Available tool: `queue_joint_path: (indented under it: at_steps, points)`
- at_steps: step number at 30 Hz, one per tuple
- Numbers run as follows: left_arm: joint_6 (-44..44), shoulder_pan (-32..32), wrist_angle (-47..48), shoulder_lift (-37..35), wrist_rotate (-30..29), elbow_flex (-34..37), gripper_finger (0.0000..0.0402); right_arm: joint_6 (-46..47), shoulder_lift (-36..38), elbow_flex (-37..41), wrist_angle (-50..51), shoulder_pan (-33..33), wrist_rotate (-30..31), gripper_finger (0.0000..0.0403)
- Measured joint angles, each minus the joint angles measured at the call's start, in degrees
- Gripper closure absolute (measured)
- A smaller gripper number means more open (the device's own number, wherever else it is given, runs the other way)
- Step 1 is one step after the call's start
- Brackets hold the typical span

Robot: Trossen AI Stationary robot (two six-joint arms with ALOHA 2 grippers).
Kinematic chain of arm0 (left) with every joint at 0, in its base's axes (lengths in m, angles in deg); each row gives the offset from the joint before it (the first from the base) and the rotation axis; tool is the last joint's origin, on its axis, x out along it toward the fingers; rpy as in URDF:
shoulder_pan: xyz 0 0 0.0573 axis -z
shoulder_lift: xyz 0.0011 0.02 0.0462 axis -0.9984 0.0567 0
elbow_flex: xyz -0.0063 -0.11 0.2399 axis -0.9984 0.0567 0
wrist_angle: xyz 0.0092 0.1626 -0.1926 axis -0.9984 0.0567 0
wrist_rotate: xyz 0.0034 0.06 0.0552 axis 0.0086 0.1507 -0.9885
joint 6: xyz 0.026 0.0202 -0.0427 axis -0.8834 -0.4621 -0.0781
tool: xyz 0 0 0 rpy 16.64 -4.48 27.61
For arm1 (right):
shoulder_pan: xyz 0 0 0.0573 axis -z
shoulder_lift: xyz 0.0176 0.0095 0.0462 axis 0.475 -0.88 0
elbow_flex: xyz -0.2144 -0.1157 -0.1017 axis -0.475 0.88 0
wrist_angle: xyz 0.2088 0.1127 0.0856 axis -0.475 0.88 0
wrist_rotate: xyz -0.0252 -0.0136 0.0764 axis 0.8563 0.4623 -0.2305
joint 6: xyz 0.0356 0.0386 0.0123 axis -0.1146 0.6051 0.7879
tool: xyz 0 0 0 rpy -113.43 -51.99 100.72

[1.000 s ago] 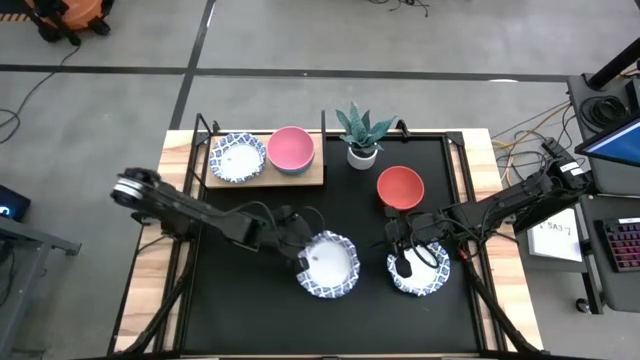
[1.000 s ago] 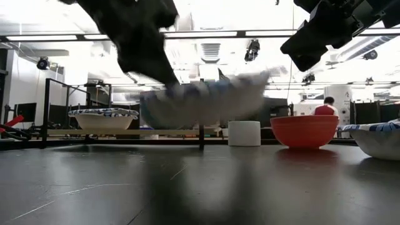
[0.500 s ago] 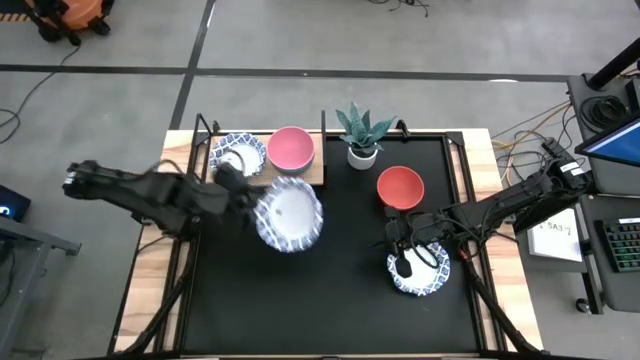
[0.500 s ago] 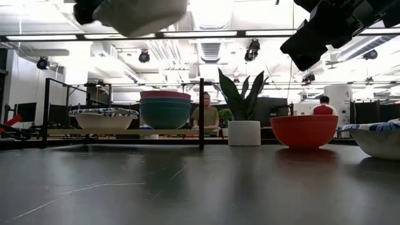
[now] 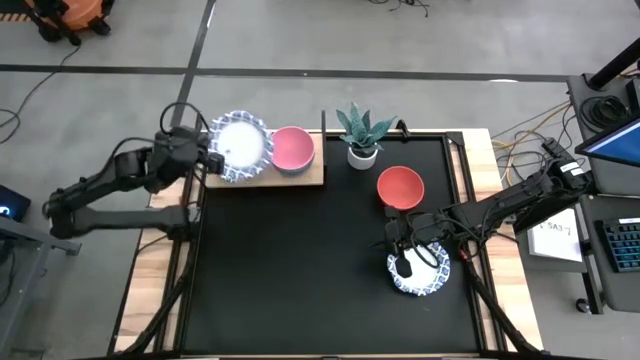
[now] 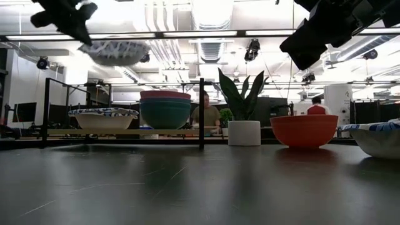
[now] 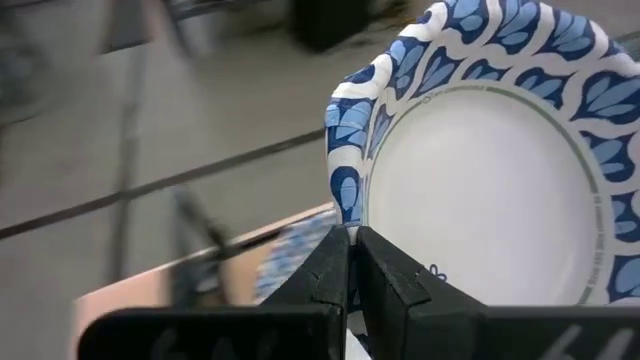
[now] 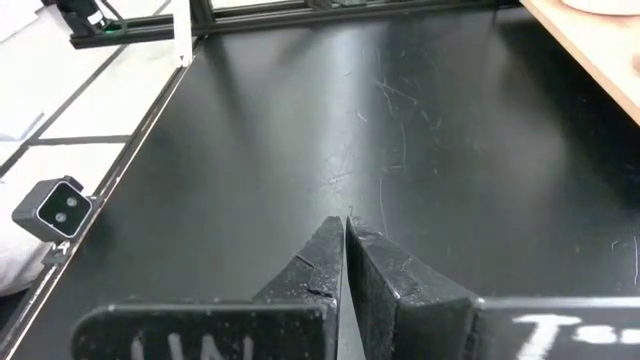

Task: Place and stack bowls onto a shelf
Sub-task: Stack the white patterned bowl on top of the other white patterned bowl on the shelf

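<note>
My left gripper [image 5: 207, 156] is shut on a white bowl with a blue-patterned rim [image 5: 241, 146] and holds it in the air over the left end of the wooden shelf [image 5: 300, 178]. In the low view this bowl [image 6: 115, 51] hangs above another patterned bowl [image 6: 103, 119] that stands on the shelf board. A pink bowl [image 5: 291, 148] sits stacked on a teal one [image 6: 165, 115] at the shelf's right end. A red bowl [image 5: 400, 187] and a patterned bowl [image 5: 420, 272] stand on the black table. My right gripper [image 5: 403, 262] is shut above that patterned bowl and touches nothing. My left gripper pinches the bowl's patterned rim [image 7: 340, 205] between its two fingers [image 7: 385, 275], on the bowl's left side. The fingers come from the table's left, slanting a little downward. The bowl is lifted clear, mouth up and slightly tilted, above the shelf's left bowl.
A white pot with a green plant [image 5: 362, 135] stands on the table just right of the shelf, by the black post [image 6: 201, 112]. Bare black tabletop [image 5: 300, 270] lies in the middle and near left. People show in the room beyond the table.
My left gripper has carried the patterned bowl from the table's near middle upward and toward the far left, ending over the shelf's left end. The bowl is lifted clear throughout and is now closer to level. The right arm has kept still.
</note>
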Motion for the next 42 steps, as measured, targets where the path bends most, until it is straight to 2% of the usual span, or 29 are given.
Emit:
queue_joint_path:
  at_steps: [6, 10, 18, 22, 30, 36, 38, 42]
  points:
    - [-4.78, -12.88, 4.10, 3.84, 0.87, 0.02, 0.0401, 0.05, 0.00, 0.00, 0.00, 0.00, 0.02, 0.0394]
    - [-8.17, -16.59, 3.87, 7.38, 7.02, 0.06, 0.0401, 0.13, 0.00, 0.00, 0.01, -0.01, 0.00, 0.0394]
    - [-9.64, -17.14, 3.68, 13.62, 7.59, 0.07, 0.0401, 0.59, 0.00, 0.00, -0.01, 0.00, 0.00, 0.0394]
    - [-9.87, -17.14, 3.62, 15.96, 4.92, 0.07, 0.0396, 0.70, 0.00, 0.00, 0.01, -0.01, 0.00, 0.0394]
    - [-11.16, -17.62, 1.77, 18.88, 4.63, 0.07, 0.0333, 0.61, 0.00, 0.00, -0.01, 0.00, 0.00, 0.0394]
    - [-12.23, -17.61, 1.74, 18.36, 5.09, -0.02, 0.0281, 2.08, -0.01, 0.05, 0.03, -0.02, -0.02, 0.0394]
    - [-11.92, -17.10, 1.93, 17.47, 9.61, -0.04, 0.0272, 2.49, 0.00, 0.11, 0.01, -0.04, -0.02, 0.0394]
    - [-9.46, -14.46, 1.56, 15.76, 27.19, 0.66, 0.0268, 2.61, 0.00, 0.28, 0.01, -0.04, -0.01, 0.0394]
